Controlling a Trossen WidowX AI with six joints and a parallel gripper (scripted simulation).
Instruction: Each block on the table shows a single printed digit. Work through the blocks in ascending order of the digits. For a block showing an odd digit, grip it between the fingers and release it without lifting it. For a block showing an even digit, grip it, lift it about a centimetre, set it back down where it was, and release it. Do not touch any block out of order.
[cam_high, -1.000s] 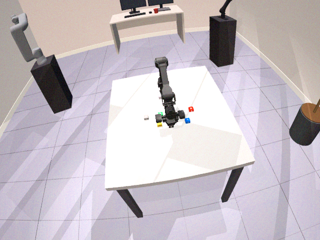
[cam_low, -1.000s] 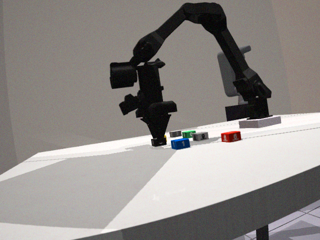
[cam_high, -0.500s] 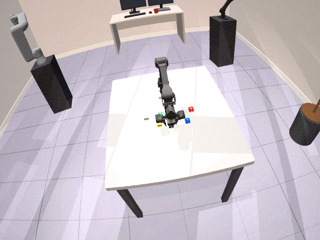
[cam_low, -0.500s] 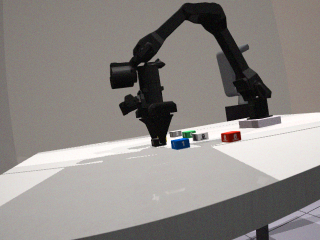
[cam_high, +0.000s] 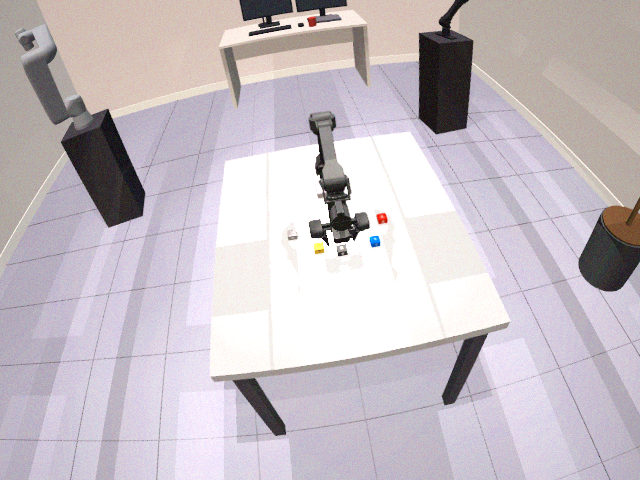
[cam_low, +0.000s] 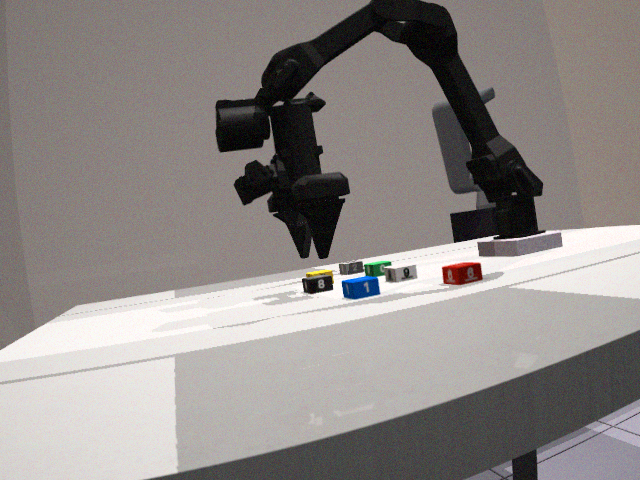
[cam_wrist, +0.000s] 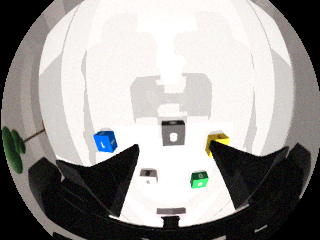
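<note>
My gripper (cam_high: 340, 241) (cam_low: 314, 256) (cam_wrist: 175, 146) is open and empty, above the blocks and behind the black 8 block (cam_high: 341, 250) (cam_low: 317, 284) (cam_wrist: 173, 133), which rests on the table. The blue 1 block (cam_high: 374, 241) (cam_low: 360, 287) (cam_wrist: 105, 142) and yellow block (cam_high: 318, 248) (cam_low: 319, 273) (cam_wrist: 220, 140), digit unclear, stand either side. A white 9 block (cam_low: 402, 273) (cam_wrist: 148, 177) and green block (cam_low: 377, 268) (cam_wrist: 199, 180), digit unclear, are nearer the base, hidden in the top view. A grey 2 block (cam_high: 292, 235) (cam_low: 351, 267) and red block (cam_high: 382, 218) (cam_low: 462, 273), apparently 6, stand farther out.
The white table (cam_high: 330, 320) (cam_low: 258, 372) carries all the blocks and the arm's pale base plate (cam_low: 522, 245). A desk (cam_high: 294, 38) with monitors and two dark pedestals (cam_high: 105, 175) (cam_high: 444, 87) stand on the floor away from the table.
</note>
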